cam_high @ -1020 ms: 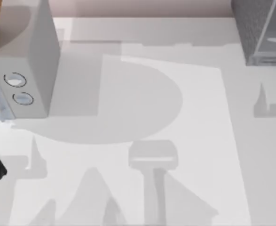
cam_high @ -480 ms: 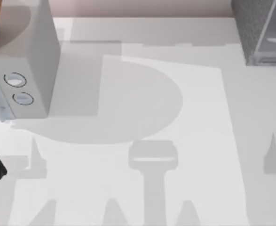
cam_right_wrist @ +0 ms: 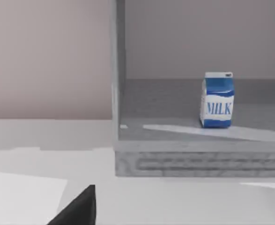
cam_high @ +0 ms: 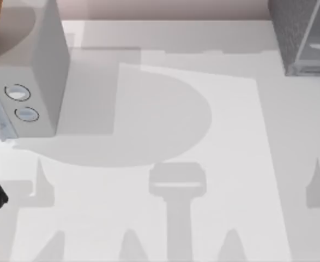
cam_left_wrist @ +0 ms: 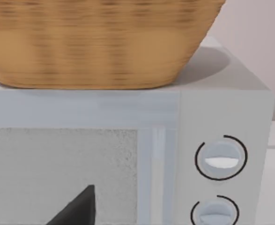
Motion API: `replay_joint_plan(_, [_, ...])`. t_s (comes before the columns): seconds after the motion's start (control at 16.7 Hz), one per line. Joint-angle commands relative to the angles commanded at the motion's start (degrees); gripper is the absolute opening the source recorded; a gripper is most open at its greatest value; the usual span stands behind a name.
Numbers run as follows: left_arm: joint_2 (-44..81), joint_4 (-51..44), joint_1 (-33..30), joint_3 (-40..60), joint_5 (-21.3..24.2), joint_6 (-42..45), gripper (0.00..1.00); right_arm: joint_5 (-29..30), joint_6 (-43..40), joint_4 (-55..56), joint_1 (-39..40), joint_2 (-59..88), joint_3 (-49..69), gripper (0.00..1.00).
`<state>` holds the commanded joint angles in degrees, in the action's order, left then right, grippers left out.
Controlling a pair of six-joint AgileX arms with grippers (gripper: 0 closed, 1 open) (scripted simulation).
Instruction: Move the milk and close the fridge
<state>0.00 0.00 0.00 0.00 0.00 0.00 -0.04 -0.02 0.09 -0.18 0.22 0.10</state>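
Right gripper (cam_right_wrist: pixel 76 208): just a dark finger tip at the right wrist view's edge, open or closed cannot tell. It faces the fridge (cam_right_wrist: pixel 198 154) at the desk's (cam_high: pixel 165 109) far right corner. Milk (cam_right_wrist: pixel 217 100) stands upright inside, on the fridge floor. Left gripper (cam_left_wrist: pixel 76 208) faces the microwave (cam_left_wrist: pixel 221 140) at the desk's left edge, basket (cam_left_wrist: pixel 100 42) on top.

One word to read here: "MILK", in blue capitals on the white lower face of the milk (cam_right_wrist: pixel 217 100), standing upright inside the fridge (cam_right_wrist: pixel 198 154). The two round dials (cam_left_wrist: pixel 220 157) on the light grey box carry no readable markings.
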Motion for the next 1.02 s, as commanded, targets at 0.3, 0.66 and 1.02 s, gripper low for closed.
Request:
replay_joint_plan(0.3, [0.0, 0.0, 0.0, 0.0, 0.0, 0.0, 1.00, -0.1, 0.0, -6.2, 0.2, -5.2, 4.4, 1.00])
replay_joint_plan(0.66, [0.0, 0.0, 0.0, 0.0, 0.0, 0.0, 1.00, 0.1, -0.4, -33.3, 0.1, -21.1, 17.5, 1.00])
replay_joint_plan(1.02, [0.0, 0.0, 0.0, 0.0, 0.0, 0.0, 1.00, 0.4, -0.6, -67.8, 0.1, -37.2, 30.5, 1.00])
